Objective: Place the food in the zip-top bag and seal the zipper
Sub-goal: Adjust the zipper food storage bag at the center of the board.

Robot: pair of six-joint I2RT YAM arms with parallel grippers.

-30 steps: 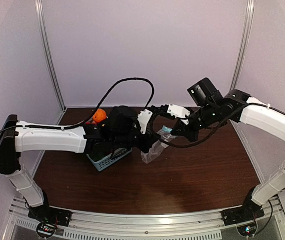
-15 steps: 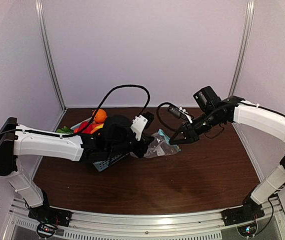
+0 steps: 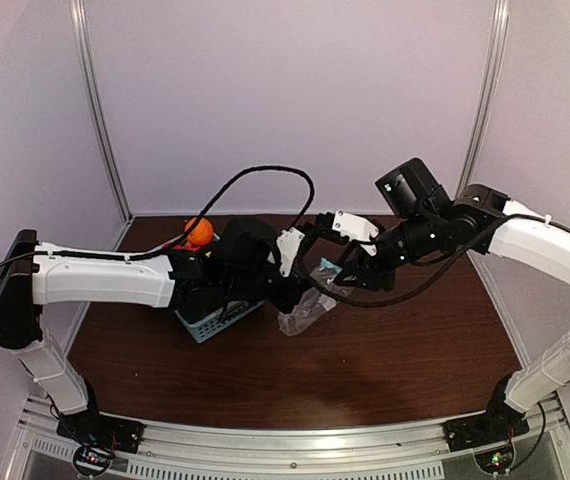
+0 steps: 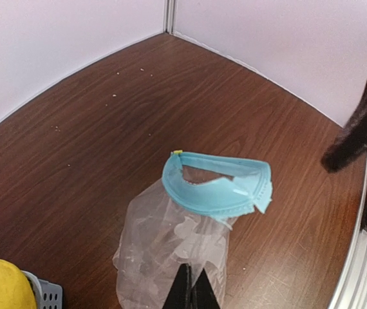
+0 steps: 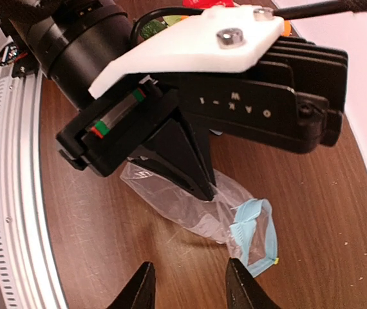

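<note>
While the left end effector (image 4: pixel 190 283) is pinched shut on the clear body of the zip-top bag (image 4: pixel 161 241), the bag's light-blue zipper (image 4: pixel 216 193) stands open as a bowed loop at 12 o'clock from the fingertips in the left wrist view, above the brown table (image 4: pixel 93 129). The right end effector (image 5: pixel 193 286) hovers just short of that mouth with its jaws spread and nothing between them; seen from above, it sits at about 2 o'clock from the bag. No food is in the bag yet, as far as the crinkled plastic lets me tell. An orange toy fruit (image 3: pixel 200 232) and a yellow piece (image 4: pixel 0 286) sit in the light-blue lattice basket (image 3: pixel 205 322), at 9 o'clock from the bag in the top view. The main risk is the mouth collapsing. The film is thin and held at one point only, so a nudge from the right fingers could fold the loop flat or twist it. The two end effectors are also close together, so a careless reach might knock them against each other, or the slick film could slip out of the pinch.
</note>
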